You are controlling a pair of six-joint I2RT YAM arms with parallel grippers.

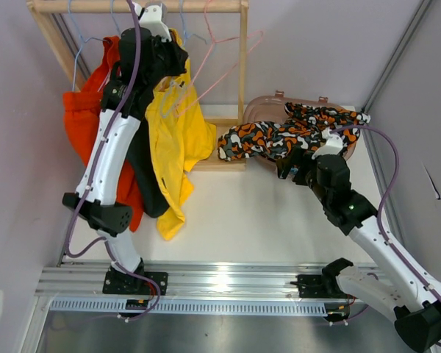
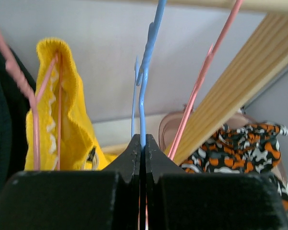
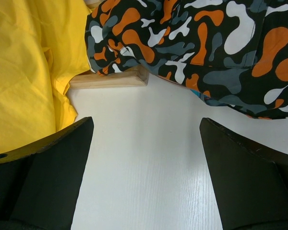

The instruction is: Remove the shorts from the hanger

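Orange-red shorts [image 1: 81, 125], black shorts [image 1: 145, 173] and yellow shorts [image 1: 178, 136] hang on the wooden rack [image 1: 242, 66]. My left gripper [image 1: 167, 57] is up among them, shut on a blue hanger wire [image 2: 143, 91]; its own jaws [image 2: 143, 142] pinch the wire. The yellow shorts [image 2: 69, 120] hang on a pink hanger [image 2: 36, 129] just to its left. The black-white-orange patterned shorts [image 1: 279, 136] lie draped over a bin. My right gripper [image 1: 287, 168] is open and empty above the table [image 3: 146, 167], just short of them [image 3: 192, 43]. The teal patterned pair cannot be made out.
A pinkish-brown bin [image 1: 268, 107] sits at the back right under the patterned shorts. The rack's wooden base bar [image 3: 110, 79] lies ahead of the right gripper. An empty pink hanger [image 2: 201, 81] and the rack post [image 2: 240, 81] are right of the left gripper.
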